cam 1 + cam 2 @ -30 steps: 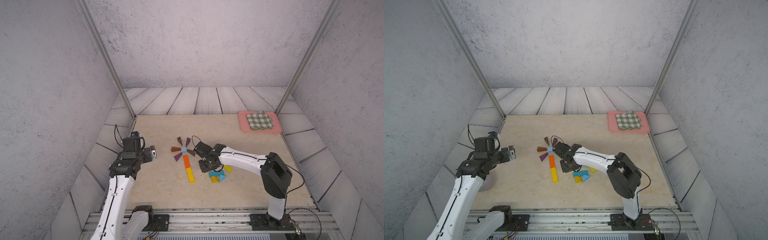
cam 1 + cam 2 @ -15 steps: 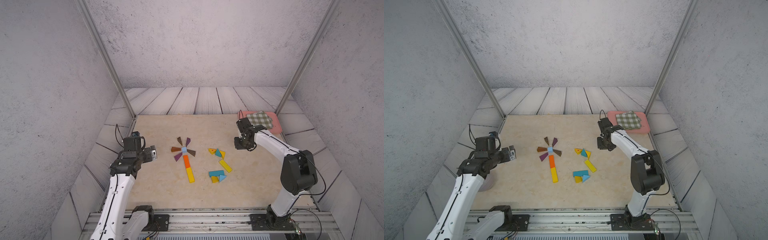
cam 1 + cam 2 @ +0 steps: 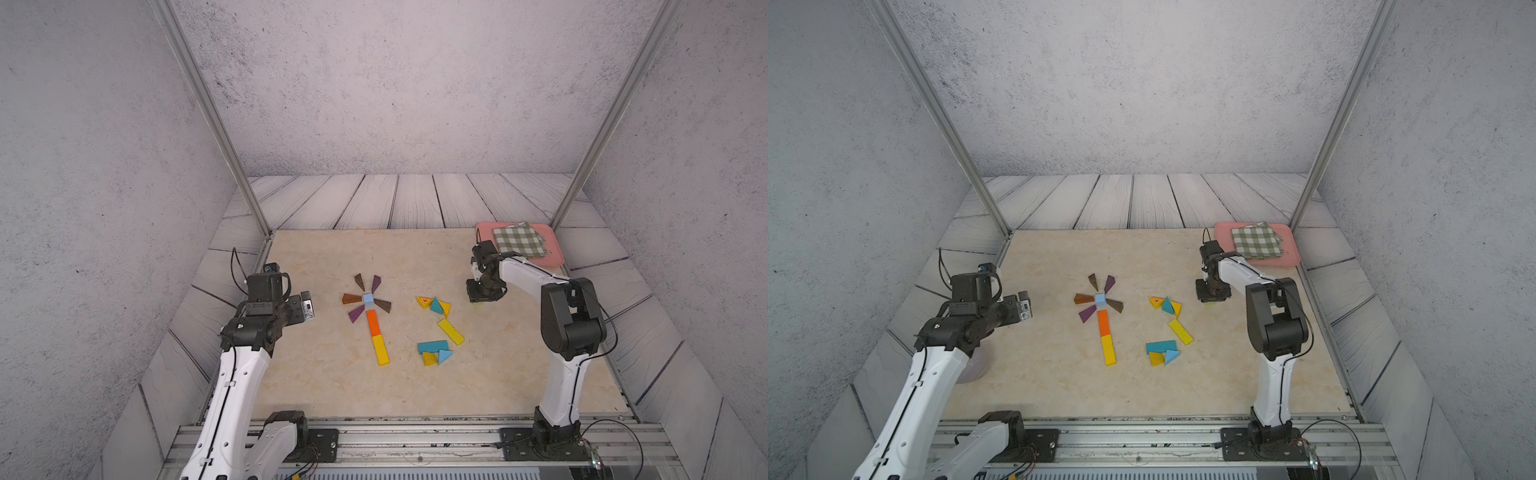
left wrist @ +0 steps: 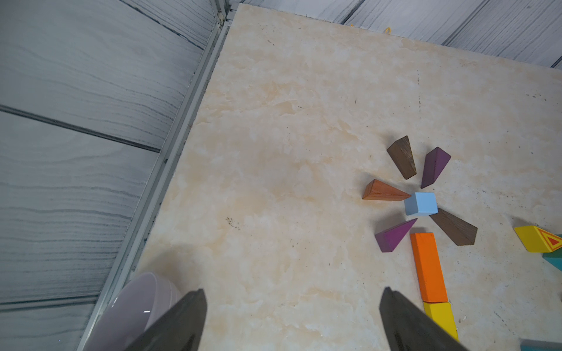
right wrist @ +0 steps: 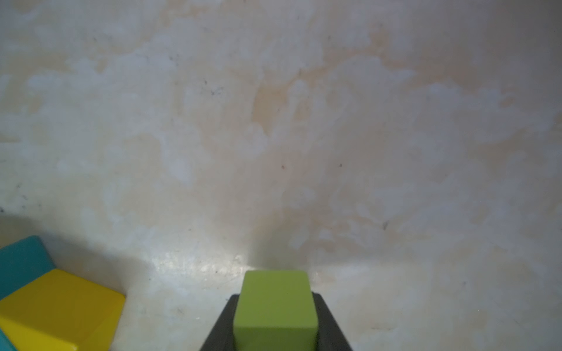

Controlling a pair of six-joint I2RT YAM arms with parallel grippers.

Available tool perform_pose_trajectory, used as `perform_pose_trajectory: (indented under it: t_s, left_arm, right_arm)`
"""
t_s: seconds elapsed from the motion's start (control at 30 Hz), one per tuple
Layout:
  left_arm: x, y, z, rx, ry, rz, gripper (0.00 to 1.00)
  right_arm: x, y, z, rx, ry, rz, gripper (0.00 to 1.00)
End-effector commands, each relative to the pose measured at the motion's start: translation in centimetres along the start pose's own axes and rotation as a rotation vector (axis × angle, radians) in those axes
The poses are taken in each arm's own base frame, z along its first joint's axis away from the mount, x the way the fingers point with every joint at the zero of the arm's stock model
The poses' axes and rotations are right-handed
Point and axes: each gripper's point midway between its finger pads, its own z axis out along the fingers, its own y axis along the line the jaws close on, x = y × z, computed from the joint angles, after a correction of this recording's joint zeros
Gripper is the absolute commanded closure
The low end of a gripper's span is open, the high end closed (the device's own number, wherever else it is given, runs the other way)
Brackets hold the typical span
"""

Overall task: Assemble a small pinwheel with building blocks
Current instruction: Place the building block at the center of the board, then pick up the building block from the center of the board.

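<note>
Right gripper point(image 3: 482, 296) clamped on green cube point(image 5: 275, 307), near the worktop's point(image 3: 332, 386) right edge. Left gripper point(image 4: 292, 291) spread wide, empty, by the left edge. Mid-worktop: light-blue cube point(image 3: 367, 299) ringed by five wedges point(image 3: 350, 298), orange bar point(image 3: 372, 323) and yellow bar point(image 3: 380, 350) end to end toward the front edge. Loose blocks point(image 3: 450, 331) lie right of that.

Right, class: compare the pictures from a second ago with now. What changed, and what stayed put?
The right end effector, now shut on a green cube, swung away from beside the pinwheel, out toward the pink tray. That uncovered the loose blocks it had hidden. The left end effector stayed open and still; the pinwheel and loose blocks did not shift.
</note>
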Motion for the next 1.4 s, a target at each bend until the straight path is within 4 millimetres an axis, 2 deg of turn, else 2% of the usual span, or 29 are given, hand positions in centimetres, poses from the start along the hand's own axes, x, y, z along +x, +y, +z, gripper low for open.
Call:
perform_pose_trajectory:
  t_s: [0.0,0.17,0.3,0.4,0.57,0.67,0.73,0.8,0.87,0.97,1.13,1.37]
  left_arm:
    - [0.4,0.5,0.3,-0.022,0.019,0.005,0.04]
    - [0.5,0.6,0.3,-0.026,0.019,0.005,0.04]
    - [0.5,0.7,0.4,-0.027,0.021,0.005,0.04]
    - [0.5,0.7,0.4,-0.028,0.022,0.003,0.04]
    - [0.5,0.6,0.4,-0.025,0.024,0.002,0.04]
    - [0.4,0.7,0.4,-0.024,0.022,0.002,0.04]
    - [0.4,0.7,0.3,-0.024,0.02,0.001,0.04]
    - [0.4,0.7,0.4,-0.024,0.021,-0.001,0.04]
    - [0.4,0.6,0.4,-0.022,0.021,0.0,0.04]
    - [0.5,0.6,0.4,-0.021,0.023,0.0,0.04]
    - [0.4,0.7,0.3,-0.024,0.02,0.0,0.04]
    - [0.4,0.8,0.3,-0.028,0.021,0.0,0.04]
  right_arm:
    - [-1.0,-0.3,1.4,0.018,0.005,-0.019,0.64]
    - [-1.1,-0.4,2.6,0.024,0.041,-0.024,0.55]
    - [-1.4,-0.2,2.2,0.012,0.036,-0.027,0.49]
    - [-1.9,-0.5,0.3,0.032,0.018,-0.03,0.4]
    - [-2.4,-0.3,-4.9,0.028,-0.059,-0.046,0.32]
    - [-1.3,2.1,-6.8,-0.055,-0.103,-0.103,0.33]
    - [0.1,4.8,-7.5,-0.141,-0.117,-0.186,0.36]
    - [1.1,7.3,-7.5,-0.225,-0.127,-0.262,0.37]
    - [1.6,8.5,-6.9,-0.269,-0.116,-0.288,0.38]
    - [1.8,8.1,-5.4,-0.233,-0.055,-0.252,0.4]
    - [2.6,9.2,-3.1,-0.253,0.007,-0.295,0.4]
    - [2.7,9.3,-0.3,-0.231,0.054,-0.323,0.4]
